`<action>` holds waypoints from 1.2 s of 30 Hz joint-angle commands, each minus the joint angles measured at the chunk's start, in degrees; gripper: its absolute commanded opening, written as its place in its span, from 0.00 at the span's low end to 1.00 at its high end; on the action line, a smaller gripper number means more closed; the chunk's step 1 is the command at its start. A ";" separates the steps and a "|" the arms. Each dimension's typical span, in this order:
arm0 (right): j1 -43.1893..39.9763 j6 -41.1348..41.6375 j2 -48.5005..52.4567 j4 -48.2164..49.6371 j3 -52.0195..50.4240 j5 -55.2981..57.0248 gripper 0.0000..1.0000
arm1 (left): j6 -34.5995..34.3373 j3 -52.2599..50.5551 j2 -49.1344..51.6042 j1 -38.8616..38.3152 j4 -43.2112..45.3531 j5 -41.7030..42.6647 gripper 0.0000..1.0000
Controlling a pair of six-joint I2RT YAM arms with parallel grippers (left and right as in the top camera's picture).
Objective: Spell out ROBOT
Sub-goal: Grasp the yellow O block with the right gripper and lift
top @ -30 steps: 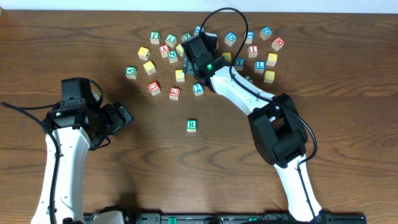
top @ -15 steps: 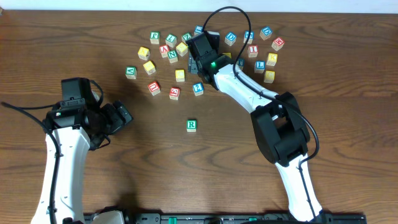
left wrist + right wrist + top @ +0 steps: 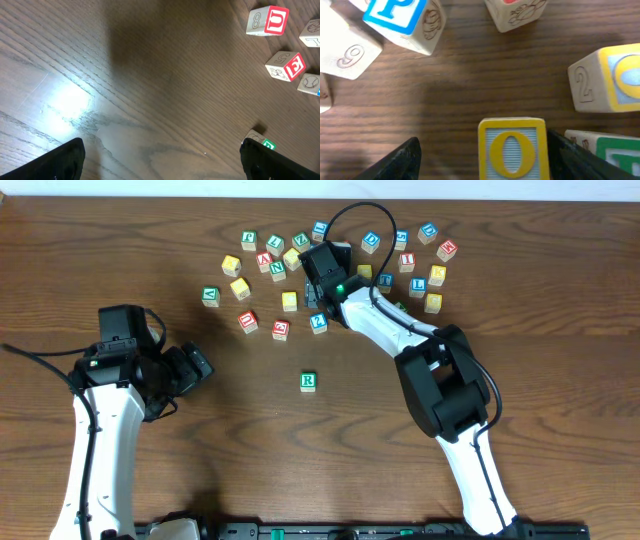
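The green R cube [image 3: 308, 381] stands alone on the table [image 3: 570, 360], on the near side of the scattered letter cubes [image 3: 231, 265]. Beyond the R cube, in among that scatter, the right gripper [image 3: 485, 152] hangs low with its jaws parted around a yellow O cube [image 3: 512, 150]. One finger looks to be touching the cube's side and the other stands clear, so nothing is gripped. Just beside that O sits a second yellow-faced cube [image 3: 615, 75], possibly another O, though its letter is cut off. Well to the left of the R cube, the left gripper [image 3: 196, 366] is spread wide over bare wood, holding nothing.
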 commanded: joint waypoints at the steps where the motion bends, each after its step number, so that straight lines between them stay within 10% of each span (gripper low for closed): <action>1: -0.46 -0.26 1.09 0.46 -0.15 0.81 0.60 | -0.24 0.94 -0.39 0.20 -0.22 -0.81 0.98; 22: -1.97 -0.26 1.09 2.27 -0.15 -0.81 0.30 | -0.24 0.94 -0.37 0.20 -0.20 -0.81 0.98; 36: -1.31 -0.28 -2.64 0.72 -0.13 -0.81 0.28 | -0.24 0.94 -0.37 0.20 -0.20 -0.81 0.98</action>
